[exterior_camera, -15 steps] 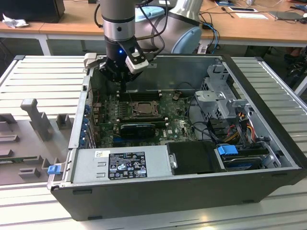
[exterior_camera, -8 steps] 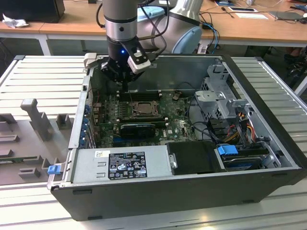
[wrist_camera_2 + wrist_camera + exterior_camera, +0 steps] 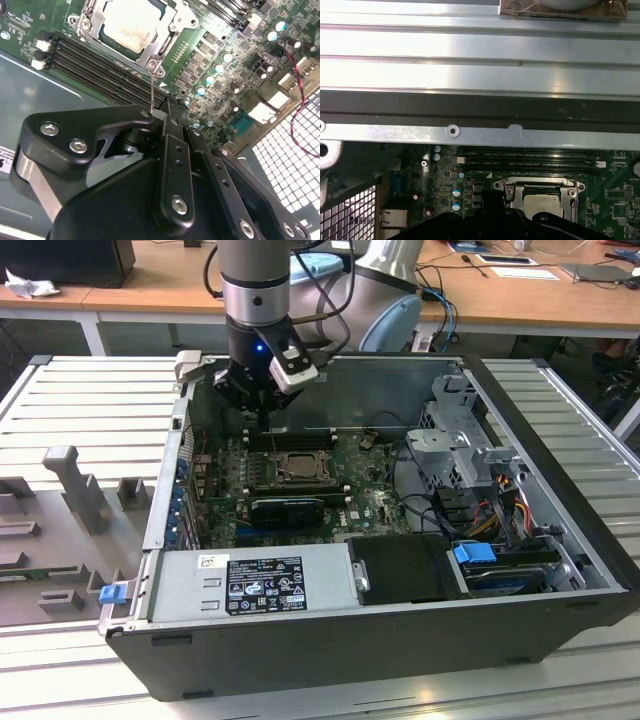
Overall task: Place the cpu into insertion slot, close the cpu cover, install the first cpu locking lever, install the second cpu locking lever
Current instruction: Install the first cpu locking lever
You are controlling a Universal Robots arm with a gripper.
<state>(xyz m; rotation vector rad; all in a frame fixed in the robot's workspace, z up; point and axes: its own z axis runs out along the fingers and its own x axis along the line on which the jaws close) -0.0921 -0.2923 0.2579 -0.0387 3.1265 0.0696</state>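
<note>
In both wrist views the pale silvery cpu (image 3: 131, 22) (image 3: 546, 205) lies in the insertion slot (image 3: 290, 468) on the green motherboard. The dull-silver cpu cover (image 3: 167, 42) (image 3: 506, 186) lies flat around it. A thin wire locking lever (image 3: 151, 87) rises from the socket's corner to the tips of my gripper (image 3: 167, 106). The black fingers (image 3: 172, 150) are shut together there; I cannot tell whether they pinch the lever or only touch it. In the exterior view my gripper (image 3: 262, 418) hangs just behind the socket, inside the open computer case.
Long black memory slots (image 3: 95, 62) run between the socket and the case wall (image 3: 470, 131). A black expansion card (image 3: 288, 508) lies in front of the socket. The power supply (image 3: 250, 585), drive cage (image 3: 465, 435) and cables (image 3: 300, 112) crowd the case.
</note>
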